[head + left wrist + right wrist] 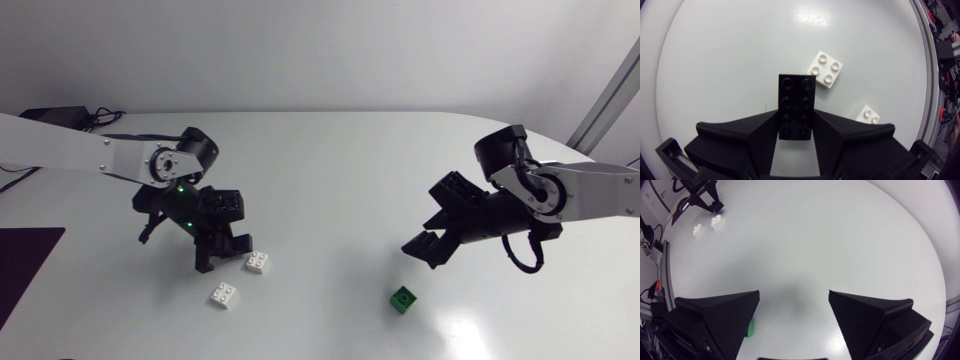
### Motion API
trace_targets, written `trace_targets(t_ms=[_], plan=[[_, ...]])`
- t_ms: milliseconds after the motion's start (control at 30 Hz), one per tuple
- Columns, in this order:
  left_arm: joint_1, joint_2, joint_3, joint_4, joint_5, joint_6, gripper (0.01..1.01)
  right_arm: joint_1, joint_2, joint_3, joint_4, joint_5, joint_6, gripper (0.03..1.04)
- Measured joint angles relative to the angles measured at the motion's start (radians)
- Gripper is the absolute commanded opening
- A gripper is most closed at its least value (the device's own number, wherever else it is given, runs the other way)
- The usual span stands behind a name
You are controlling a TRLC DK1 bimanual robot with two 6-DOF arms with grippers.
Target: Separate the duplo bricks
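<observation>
1. Duplo bricks are spread over the white tabletop (330,170). A black oblong eight-stud plastic brick (796,92) is clamped by its long sides in the left tool (796,116), low over the surface. One white square four-stud brick (825,69) lies just ahead of that tool, and a second white square brick (866,114) lies beside its finger. A small green plastic brick (403,299) lies near the right tool (425,240), which gapes wide and holds nothing.
2. Risk: the fingers grip only the black brick's rear part, so it could pivot or slip out.
3. Risk: setting it down here could knock the nearby white bricks back together.
4. Risk: the green brick sits beside a right finger, not between the two, so a straight descent could shove it away.
5. Hidden: whether anything is stuck under the black brick cannot be told.
6. Hidden: a left finger covers part of the second white brick, and a right finger cuts off the green one.
7. Unclear: from above, the black brick barely stands out against the black tool.
</observation>
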Motion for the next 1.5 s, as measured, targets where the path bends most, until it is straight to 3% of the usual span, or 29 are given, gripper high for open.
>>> trace_targets(t_ms=[400,700,1167,1200,1367,1500], plan=[[-0.271,0.099,0.313,-0.116,0.0,-0.106,0.316,0.01,-0.193,-0.131,0.008,0.026,-0.032,0.99],[-0.447,0.167,0.333,-0.167,0.008,-0.185,0.316,0.046,-0.209,-0.19,0.03,0.05,-0.058,0.99],[-0.472,0.275,0.333,-0.167,0.031,-0.263,0.32,0.211,-0.233,-0.262,0.043,0.214,-0.037,0.99],[-0.472,0.277,0.335,-0.167,0.032,-0.267,0.333,0.219,-0.238,-0.265,0.041,0.219,-0.031,0.99],[-0.471,0.281,0.343,-0.167,0.033,-0.289,0.641,0.258,-0.261,-0.269,0.037,0.235,-0.002,0.99],[-0.468,0.281,0.347,-0.181,0.034,-0.293,0.792,0.288,-0.261,-0.282,0.037,0.25,0.023,0.99]])
